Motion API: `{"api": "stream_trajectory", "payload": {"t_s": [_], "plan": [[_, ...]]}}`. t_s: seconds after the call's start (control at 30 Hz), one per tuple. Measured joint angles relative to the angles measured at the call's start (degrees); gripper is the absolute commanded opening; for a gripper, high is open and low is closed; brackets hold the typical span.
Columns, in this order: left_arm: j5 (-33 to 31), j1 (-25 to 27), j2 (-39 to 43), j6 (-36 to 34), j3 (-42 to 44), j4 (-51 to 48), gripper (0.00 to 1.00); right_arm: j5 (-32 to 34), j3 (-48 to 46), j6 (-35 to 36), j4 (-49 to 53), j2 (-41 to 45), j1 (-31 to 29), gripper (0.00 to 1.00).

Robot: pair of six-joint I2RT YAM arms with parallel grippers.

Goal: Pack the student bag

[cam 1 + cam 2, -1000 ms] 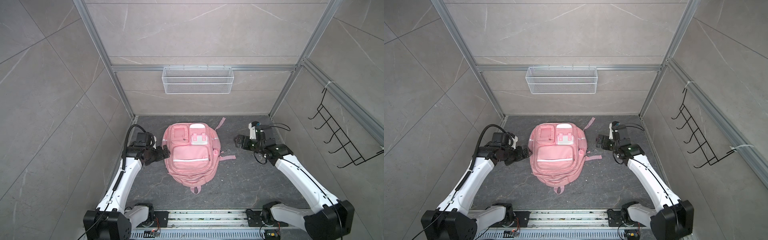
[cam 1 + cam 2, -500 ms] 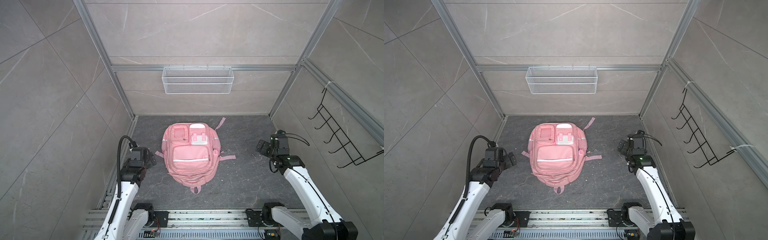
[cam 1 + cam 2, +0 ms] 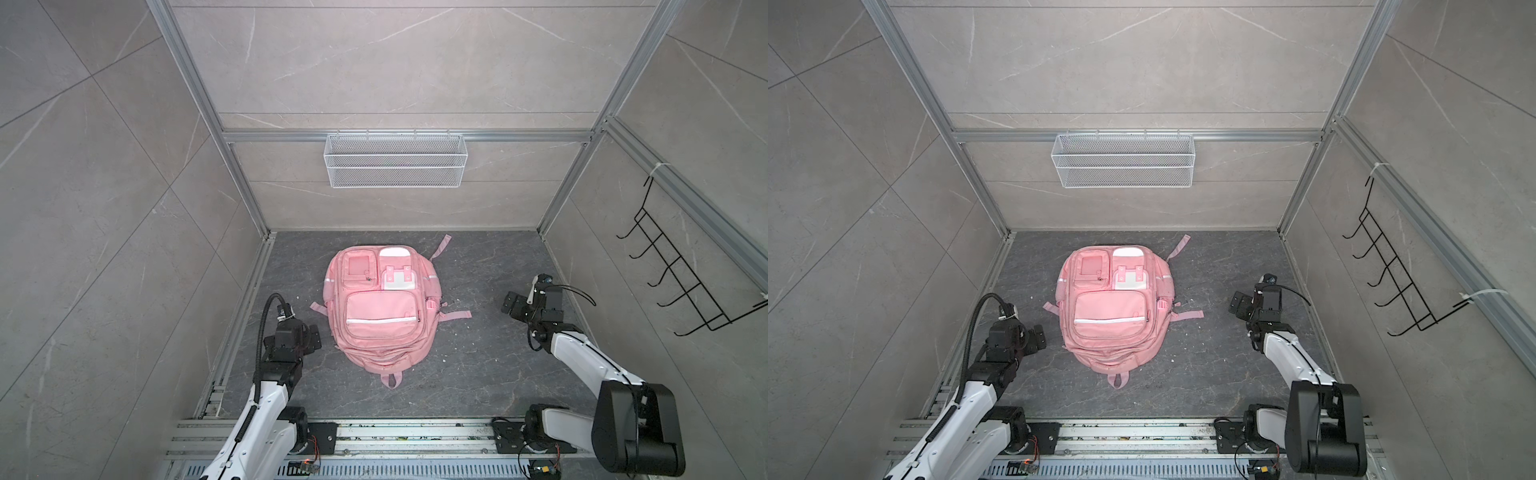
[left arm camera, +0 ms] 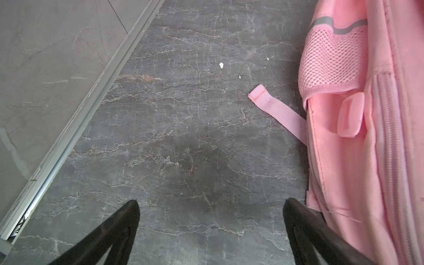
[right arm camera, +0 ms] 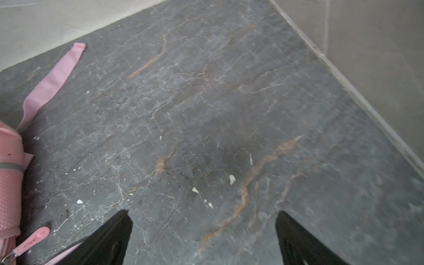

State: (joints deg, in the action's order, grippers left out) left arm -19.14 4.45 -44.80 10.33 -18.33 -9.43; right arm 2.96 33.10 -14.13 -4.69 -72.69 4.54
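Observation:
The student bag (image 3: pixel 380 316) (image 3: pixel 1111 316) is a pink backpack lying flat on the dark stone floor, front pockets up, all zips shut in both top views. My left gripper (image 3: pixel 312 337) (image 3: pixel 1039 337) hovers left of it, open and empty. The left wrist view shows its fingertips wide apart (image 4: pixel 210 203) over bare floor, with the bag's side (image 4: pixel 358 137) and a strap end (image 4: pixel 275 110) just beside one fingertip. My right gripper (image 3: pixel 512 305) (image 3: pixel 1239 303) stands well right of the bag, also open and empty (image 5: pixel 203 214). The bag's edge (image 5: pixel 9 183) shows at the border of the right wrist view.
A white wire basket (image 3: pixel 395 160) hangs on the back wall and a black hook rack (image 3: pixel 681 282) on the right wall. A metal rail (image 3: pixel 395 432) with both arm bases runs along the front. Small white crumbs (image 5: pixel 232 179) dot the floor.
Both grippers have drawn back from the bag's sides toward the side walls, staying open. The bag has not moved.

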Motion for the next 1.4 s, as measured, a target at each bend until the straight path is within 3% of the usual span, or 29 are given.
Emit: {"api": "stream_trajectory", "payload": {"t_s": [0.2, 0.4, 0.77, 1.2, 1.4], "plan": [[-0.79, 0.00, -4.83, -1.64, 3.85, 14.80, 1.00, -1.97, -1.84, 1.99, -11.54, -5.29, 0.52, 1.00], [-0.55, -0.72, -16.22, -4.52, 3.96, 27.06, 1.00, -2.89, -2.05, 1.99, -17.86, -10.40, 1.07, 1.00], [6.29, -3.61, -37.99, -8.33, -6.97, 41.29, 1.00, -6.49, -2.82, 3.98, -25.29, -13.05, 1.11, 1.00], [15.91, -8.44, -39.65, -8.70, -6.75, 45.03, 1.00, -8.39, -5.49, 5.42, -30.01, -12.66, 1.05, 1.00], [16.81, -8.98, -39.65, -8.66, -6.16, 46.53, 1.00, -8.35, -9.11, 6.08, -33.83, -10.95, 0.70, 1.00]]}}
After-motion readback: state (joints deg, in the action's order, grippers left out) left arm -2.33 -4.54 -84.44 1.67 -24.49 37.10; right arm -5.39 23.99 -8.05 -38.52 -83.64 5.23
